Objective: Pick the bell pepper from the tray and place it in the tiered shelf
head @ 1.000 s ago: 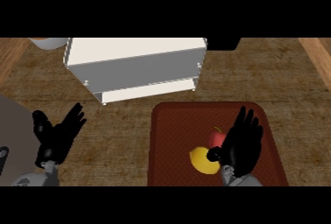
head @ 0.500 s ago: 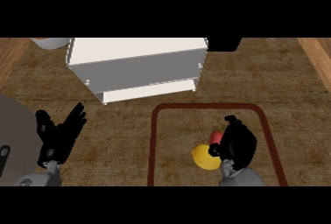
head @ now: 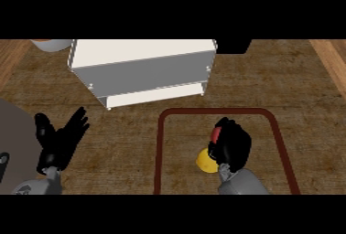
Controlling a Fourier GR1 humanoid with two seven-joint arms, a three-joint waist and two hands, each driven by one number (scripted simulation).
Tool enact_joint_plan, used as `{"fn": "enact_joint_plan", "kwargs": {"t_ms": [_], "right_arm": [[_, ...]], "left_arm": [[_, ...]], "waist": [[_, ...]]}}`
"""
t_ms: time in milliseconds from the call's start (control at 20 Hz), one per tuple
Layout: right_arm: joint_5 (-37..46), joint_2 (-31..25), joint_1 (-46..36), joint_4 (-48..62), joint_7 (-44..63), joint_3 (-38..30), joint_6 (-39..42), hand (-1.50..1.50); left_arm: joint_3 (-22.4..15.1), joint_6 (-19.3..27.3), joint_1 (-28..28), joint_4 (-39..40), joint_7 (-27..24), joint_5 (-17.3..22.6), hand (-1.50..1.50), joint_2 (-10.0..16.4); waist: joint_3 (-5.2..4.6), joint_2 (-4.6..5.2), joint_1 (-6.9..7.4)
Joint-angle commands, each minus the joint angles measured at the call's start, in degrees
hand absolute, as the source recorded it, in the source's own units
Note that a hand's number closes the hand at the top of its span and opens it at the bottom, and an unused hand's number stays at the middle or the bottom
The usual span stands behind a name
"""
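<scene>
The dark red tray (head: 161, 151) lies at the lower right of the counter. On it sits the bell pepper, showing as a red strip, with a separate yellow fruit beside it. My right hand (head: 231, 145) covers it from above, fingers curled down round it and hiding most of it. The white tiered shelf (head: 145, 68) stands further back, left of the tray's far edge. My left hand (head: 61, 139) rests open at the lower left, fingers up, holding nothing.
A grey surface (head: 15, 137) fills the left edge beside my left hand. A pale bowl (head: 51, 44) stands at the far left corner, and a dark object (head: 233, 45) stands behind the shelf's right end. Wooden strips (head: 331, 57) border the counter.
My right hand's fingers went from straight over the tray to curled down round the bell pepper. The view has not shifted. My left hand has not moved.
</scene>
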Motion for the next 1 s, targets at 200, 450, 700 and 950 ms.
{"fn": "enact_joint_plan", "kwargs": {"t_ms": [200, 450, 700, 950], "right_arm": [[-10.0, 1.0, -6.4, -3.6, 0.7, 19.5, 0.5, 1.5], [-25.5, 1.1, -16.7, -10.8, -6.2, 27.0, 2.6, 1.5], [-25.5, 1.1, -30.0, -18.8, 5.8, 32.5, -2.2, 1.5], [-26.2, 1.0, -43.0, -23.4, 16.0, 24.1, 1.9, 1.5]], "left_arm": [[-1.3, -1.6, -1.5, 0.9, 0.5, -0.9, 0.0, -0.8], [-3.2, -2.0, -2.5, 1.5, -0.8, -2.1, 0.0, -1.9], [-2.5, -0.2, -2.0, 3.4, -1.0, -3.1, 0.0, -2.5], [0.1, -2.0, -1.3, 4.4, -2.0, -1.7, 0.0, -0.2]], "waist": [[0.7, 1.23, 3.13], [0.65, 1.55, 6.46], [0.49, 0.61, 2.78], [0.38, 0.16, 1.56]]}}
